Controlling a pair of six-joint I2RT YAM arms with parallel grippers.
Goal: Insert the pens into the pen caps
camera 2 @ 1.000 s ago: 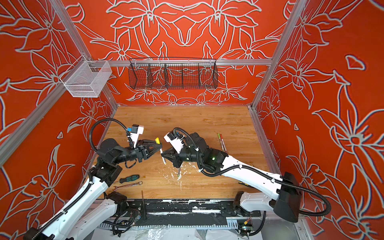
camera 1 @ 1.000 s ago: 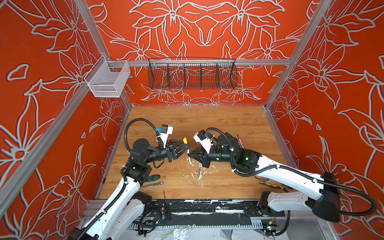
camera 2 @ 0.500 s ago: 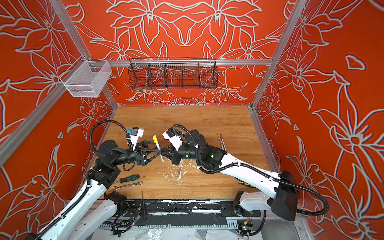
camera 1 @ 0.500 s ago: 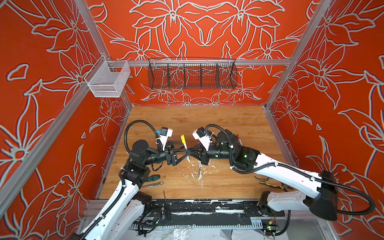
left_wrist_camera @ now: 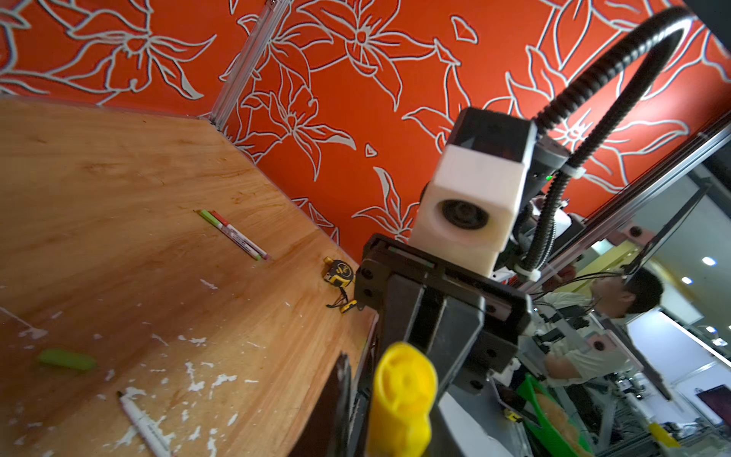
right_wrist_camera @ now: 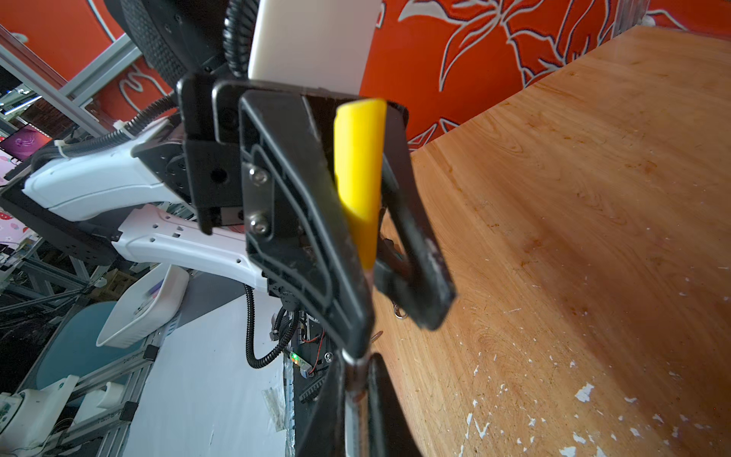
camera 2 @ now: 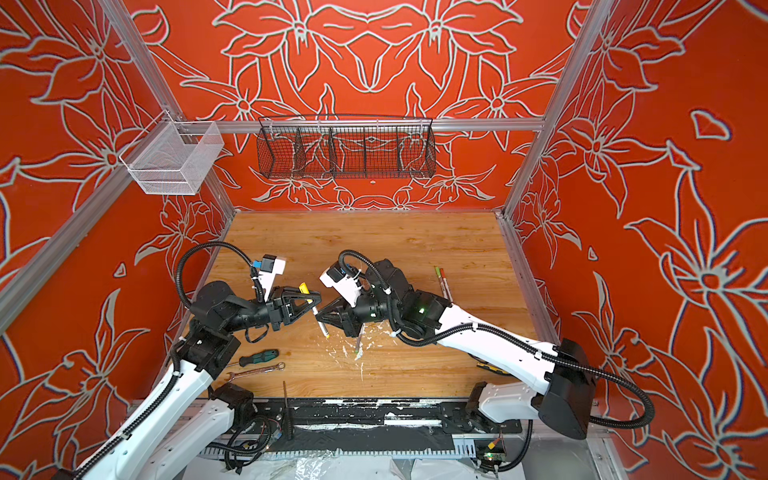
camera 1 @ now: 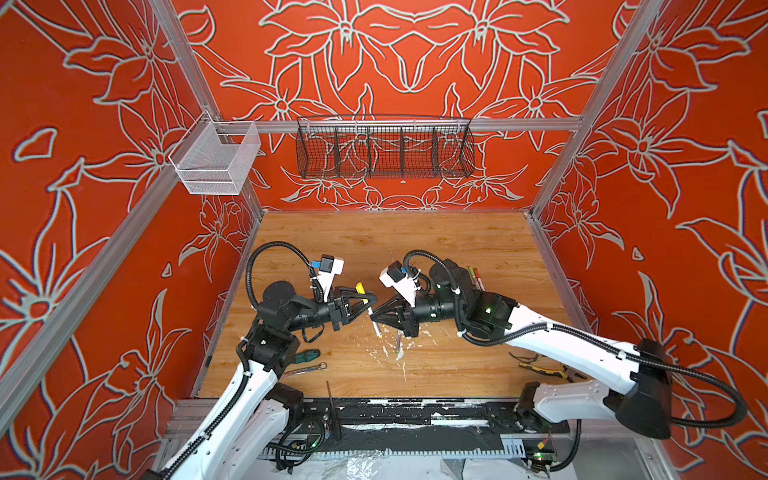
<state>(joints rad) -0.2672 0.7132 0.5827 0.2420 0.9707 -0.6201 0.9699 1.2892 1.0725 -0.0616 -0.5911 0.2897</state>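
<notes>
The left gripper [camera 1: 371, 300] was clamped on the yellow pen cap [camera 1: 360, 287] and the right gripper [camera 1: 376, 315] pinched the white pen [camera 1: 376, 328] beneath it, mid-air over the table's middle; pushing off-axis could likely jam the tip or twist the pen loose

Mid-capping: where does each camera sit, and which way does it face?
Top views: high at the front, looking down on the table and back wall; both arms show, with left tool and right tool both on the yellow pen.
Left wrist: on the left arm, facing the right wall; shows the right tool and its camera, two pens beyond.
Right wrist: on the right arm, facing the left arm and lab outside; own fingers show.
Shared: both wrist views catch the yellow pen close up.
</notes>
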